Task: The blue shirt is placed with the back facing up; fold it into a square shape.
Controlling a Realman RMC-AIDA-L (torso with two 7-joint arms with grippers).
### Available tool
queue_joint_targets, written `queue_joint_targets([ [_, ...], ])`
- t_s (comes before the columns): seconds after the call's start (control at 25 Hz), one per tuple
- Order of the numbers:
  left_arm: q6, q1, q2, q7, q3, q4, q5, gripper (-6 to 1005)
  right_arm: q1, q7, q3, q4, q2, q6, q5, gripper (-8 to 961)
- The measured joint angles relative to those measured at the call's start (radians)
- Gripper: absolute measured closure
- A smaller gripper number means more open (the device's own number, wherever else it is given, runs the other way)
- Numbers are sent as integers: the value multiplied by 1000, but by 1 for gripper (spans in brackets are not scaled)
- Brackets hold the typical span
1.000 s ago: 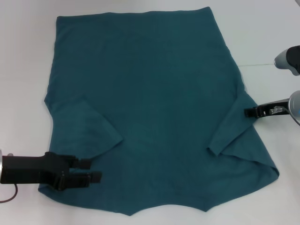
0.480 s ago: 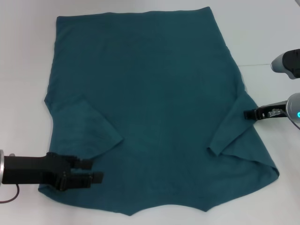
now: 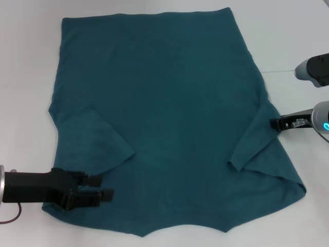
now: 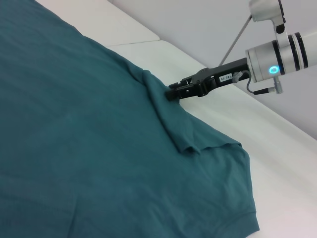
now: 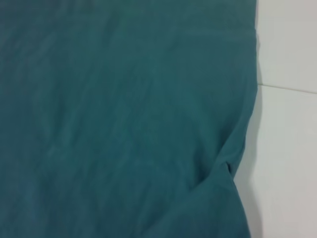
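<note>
i am holding my left gripper point(image 3: 106, 188) parted over the shirt point(image 3: 169, 113) spread on the table point(image 3: 25, 77), my right gripper point(image 3: 273, 123) pinching its sleeve edge to fold inward.

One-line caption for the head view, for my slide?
Blue shirt flat, sleeves folded in; left gripper over its near-left corner, right gripper at its right edge.

A: Is any legible marking present on the blue shirt point(image 3: 164, 118)?

B: None. The upward-facing surface is plain; no lettering, tag or number is visible in any view.

A: And on the hardware?

B: The right gripper point(image 4: 173, 92) carries a small white label in the left wrist view. Its characters are too small to read.
</note>
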Motion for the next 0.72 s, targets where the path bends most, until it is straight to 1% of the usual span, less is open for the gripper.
queue_joint_targets([
  [0.24, -10, 1, 0, 0, 0, 0, 0, 394, 0, 0, 2, -7, 1, 1, 23, 727],
  [0.48, -12, 0, 2, 0, 0, 0, 0, 394, 1, -5, 1, -38, 1, -47, 92, 934],
  [0.72, -12, -1, 5, 0, 0, 0, 0, 394, 13, -5, 0, -63, 1, -95, 136, 933],
])
